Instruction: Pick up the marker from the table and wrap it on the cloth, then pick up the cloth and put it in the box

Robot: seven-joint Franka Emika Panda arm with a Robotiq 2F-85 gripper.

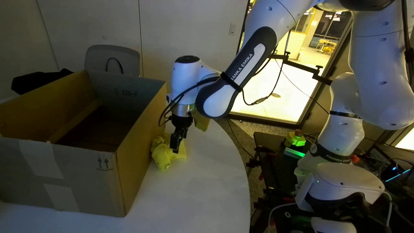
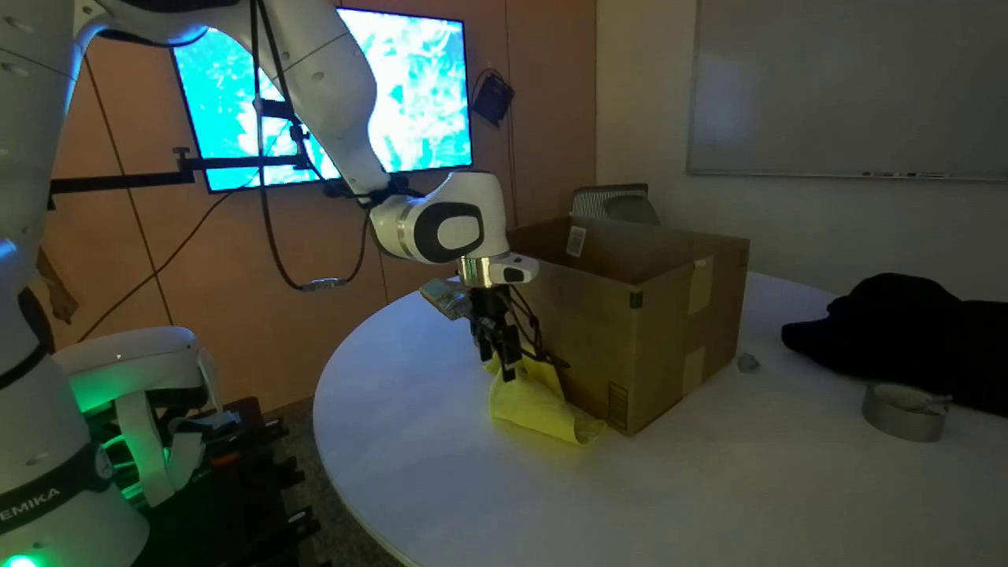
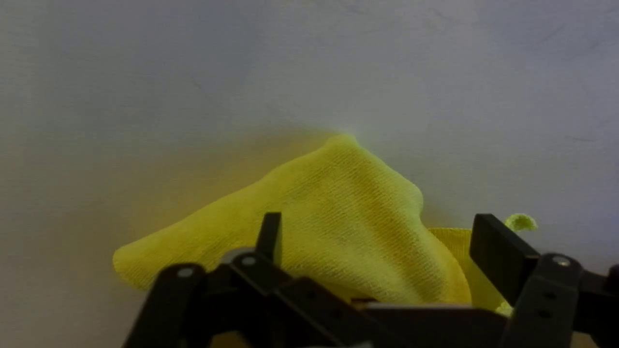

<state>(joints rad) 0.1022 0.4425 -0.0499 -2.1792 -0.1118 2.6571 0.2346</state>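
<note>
Jaws apart, my gripper (image 3: 377, 227) is positioned over the crumpled cloth (image 3: 338, 208), between the box (image 1: 87, 178) and tabletop edge (image 1: 243, 181).

In the wrist view the hand (image 3: 375, 227) is spread wide, the cloth (image 3: 338, 217) taking up much of the room between its fingers; whether they touch it cannot be told. In an exterior view, the box (image 1: 139, 152) blocks the left: its right wall rises just beside the cloth, leaving little space on that side, while its top gives a broad way in from above. Bare worktop (image 1: 207, 191) allows passage near and to the right, out to the round edge. In an exterior view, a grey roll (image 2: 904, 417) and black fabric (image 2: 890, 346) stand in the way at the right, well apart from the hand.
</note>
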